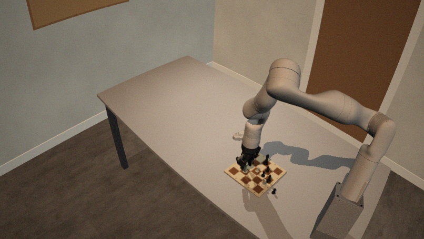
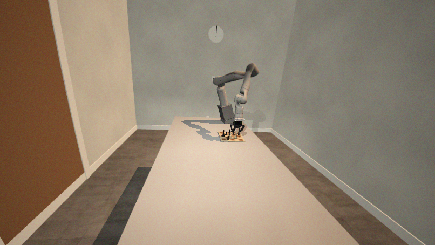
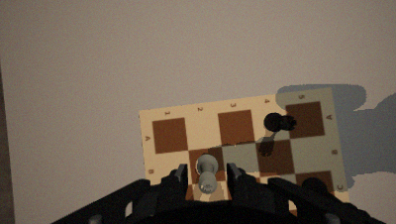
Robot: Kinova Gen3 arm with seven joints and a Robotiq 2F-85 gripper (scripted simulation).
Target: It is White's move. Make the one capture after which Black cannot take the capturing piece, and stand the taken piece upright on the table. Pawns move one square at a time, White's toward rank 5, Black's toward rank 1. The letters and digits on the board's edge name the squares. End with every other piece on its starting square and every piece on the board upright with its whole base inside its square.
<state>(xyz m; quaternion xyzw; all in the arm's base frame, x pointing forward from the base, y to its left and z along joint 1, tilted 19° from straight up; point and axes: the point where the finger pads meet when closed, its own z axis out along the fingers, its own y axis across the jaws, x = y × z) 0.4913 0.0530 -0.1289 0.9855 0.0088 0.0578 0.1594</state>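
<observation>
The small chessboard [image 1: 229, 172] [image 2: 241, 140] [image 3: 148, 121] lies near the table's edge by the arm's base. My gripper [image 1: 244, 166] [image 2: 236, 130] [image 3: 207, 173] hangs low over the board's corner, part open. Its fingers stand on both sides of a white pawn [image 3: 206, 164] on square B2, with a small gap on each side. A black piece [image 3: 278, 122] stands near A4. Other black pieces [image 1: 266, 157] [image 1: 269, 179] and white pieces [image 1: 257, 170] stand on the board. One black piece [image 1: 273, 191] stands upright on the table just off the board.
A small pale part of the arm sticks out from my wrist. The table's long edge runs close by the board. The arm's base box [image 1: 337, 213] stands at the table's corner.
</observation>
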